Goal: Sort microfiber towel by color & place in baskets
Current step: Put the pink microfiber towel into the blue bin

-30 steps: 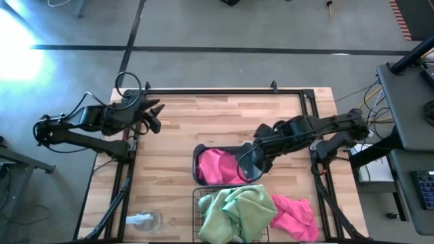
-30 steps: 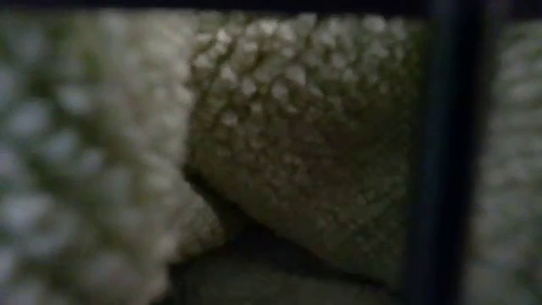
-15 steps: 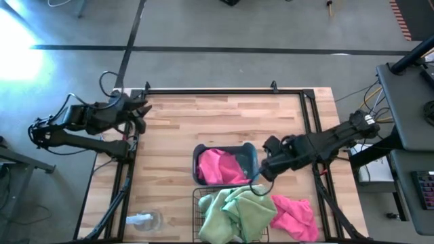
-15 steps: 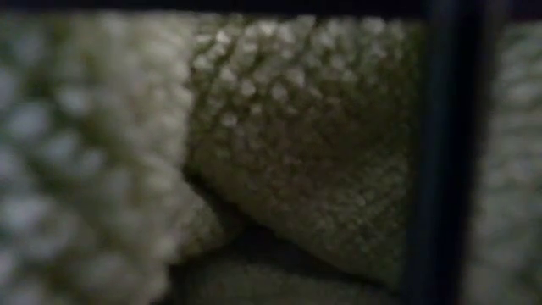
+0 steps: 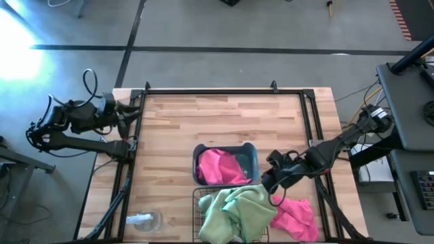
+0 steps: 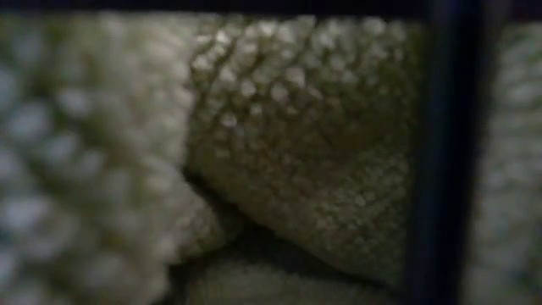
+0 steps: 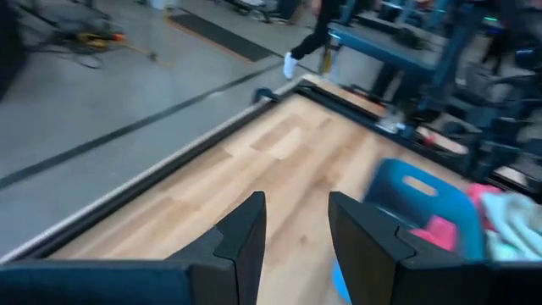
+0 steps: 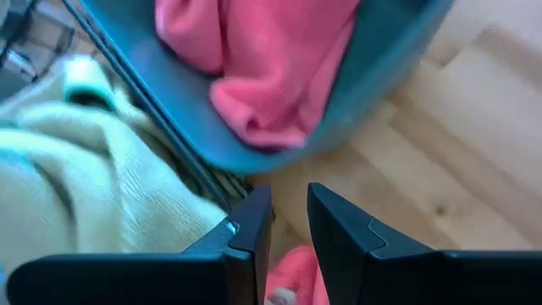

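The right pincer [image 8: 288, 233], its two dark fingers [image 8: 250, 229] parted by a narrow gap with nothing between them, hangs over the wooden bench [image 8: 457, 161] beside the blue-grey bin [image 8: 339, 110]. A pink towel [image 8: 262, 59] lies heaped in the bin. A green towel [image 8: 85, 178] drapes over black wire alongside. More pink cloth [image 8: 292, 271] shows below the fingertips.
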Robot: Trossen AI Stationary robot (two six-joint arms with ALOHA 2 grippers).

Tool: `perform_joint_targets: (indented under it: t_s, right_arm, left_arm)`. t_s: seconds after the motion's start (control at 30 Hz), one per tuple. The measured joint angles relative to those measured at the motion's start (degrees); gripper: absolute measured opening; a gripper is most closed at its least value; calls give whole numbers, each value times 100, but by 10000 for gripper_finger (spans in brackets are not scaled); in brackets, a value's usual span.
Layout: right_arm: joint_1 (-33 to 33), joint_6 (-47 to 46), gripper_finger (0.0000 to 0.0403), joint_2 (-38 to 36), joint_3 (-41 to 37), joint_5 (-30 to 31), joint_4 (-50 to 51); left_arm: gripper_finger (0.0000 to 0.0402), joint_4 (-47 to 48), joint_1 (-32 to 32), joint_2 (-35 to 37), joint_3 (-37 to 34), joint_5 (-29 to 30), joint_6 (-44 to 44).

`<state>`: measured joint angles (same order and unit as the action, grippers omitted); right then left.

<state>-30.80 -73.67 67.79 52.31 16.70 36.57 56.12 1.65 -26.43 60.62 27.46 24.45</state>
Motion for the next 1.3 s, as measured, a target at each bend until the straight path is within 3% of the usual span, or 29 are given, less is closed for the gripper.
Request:
perform_joint_targets:
  t_s: [0.23,0.4,0.6,0.93,1.3]
  right_arm:
    - [-576,-630,78,-549,-953,-16,-598]
    - [-1125,-722,77,-897,-1084,-30,-601]
    - [-1684,-1448,73,-1112,-1197,-164,-261]
    - [-2387,-2494,87,-1104,-1206,-820,86]
    - [-2508,-2969,93,-544,-1206,-1562,81]
  left_arm:
    - [116,-375,2,-5,0,-407,-80]
    - [116,-904,1,-7,0,-450,-337]
    - [116,-1160,0,-7,0,-452,-396]
    - [116,-1511,0,-10,0,-452,-405]
    - [116,-1504,0,-11,0,-452,-453]
